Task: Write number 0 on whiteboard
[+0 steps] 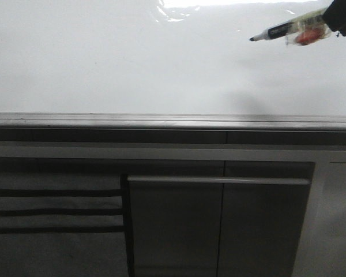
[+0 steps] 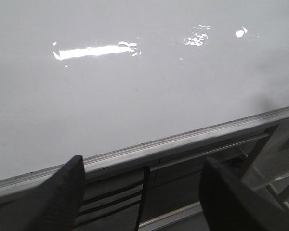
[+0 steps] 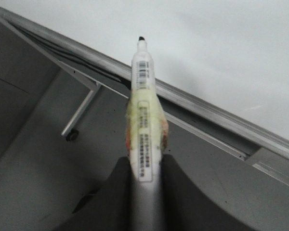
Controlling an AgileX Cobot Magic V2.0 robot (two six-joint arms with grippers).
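The whiteboard (image 1: 132,63) is glossy white with glare and bears no mark; the number 0 is not to be seen on it. My right gripper (image 1: 337,23) is at the top right, shut on a marker pen (image 1: 279,29) with yellowish tape round its body. The pen's black tip (image 1: 252,39) points left over the board; its shadow lies well apart from it. In the right wrist view the fingers (image 3: 178,192) clamp the pen (image 3: 144,96). My left gripper (image 2: 142,161) is open and empty over the board's edge (image 2: 135,86); it is out of the front view.
A grey metal rail (image 1: 161,121) runs along the board's near edge. Below it are dark grey cabinet panels (image 1: 219,231) with a bar handle (image 1: 219,180) and a striped panel (image 1: 52,210). A small caster (image 3: 72,136) shows on the floor.
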